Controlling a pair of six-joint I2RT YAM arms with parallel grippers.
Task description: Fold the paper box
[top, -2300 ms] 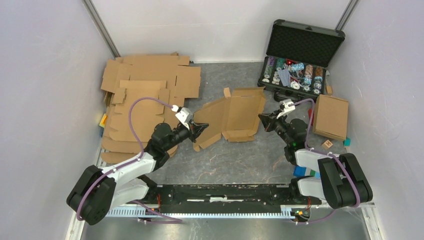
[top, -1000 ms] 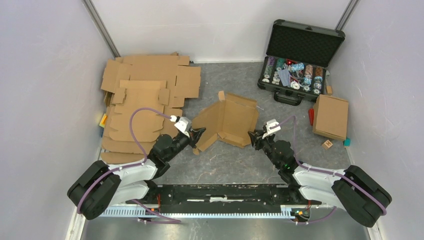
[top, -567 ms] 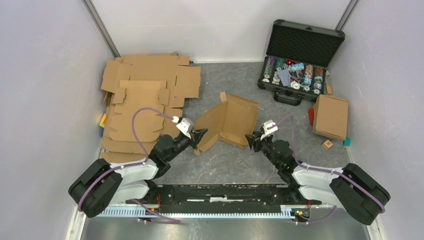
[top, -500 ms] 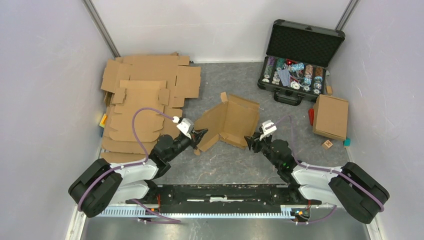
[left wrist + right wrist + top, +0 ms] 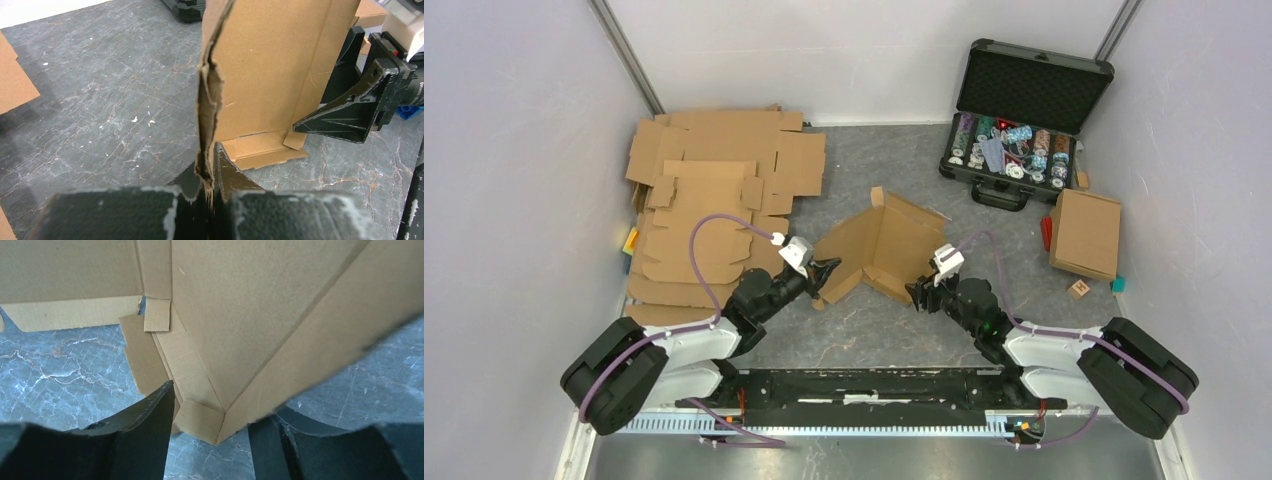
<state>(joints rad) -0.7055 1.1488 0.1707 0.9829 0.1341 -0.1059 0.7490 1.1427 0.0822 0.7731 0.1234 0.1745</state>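
The box [image 5: 879, 245] sits partly folded at the centre of the table [image 5: 864, 335], with its panels raised in a V. The left gripper [image 5: 210, 186] has its 2 jaws clamped tight on the edge of the left panel, which stands upright between them. The right gripper [image 5: 215, 410] has its jaws spread wide, straddling the lower corner of the right panel. Whether either finger touches the panel cannot be told. A cardboard stack [image 5: 714, 190] lies flat at far left.

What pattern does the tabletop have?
The tabletop is dark grey, marbled with pale veins; clearest in the left wrist view.
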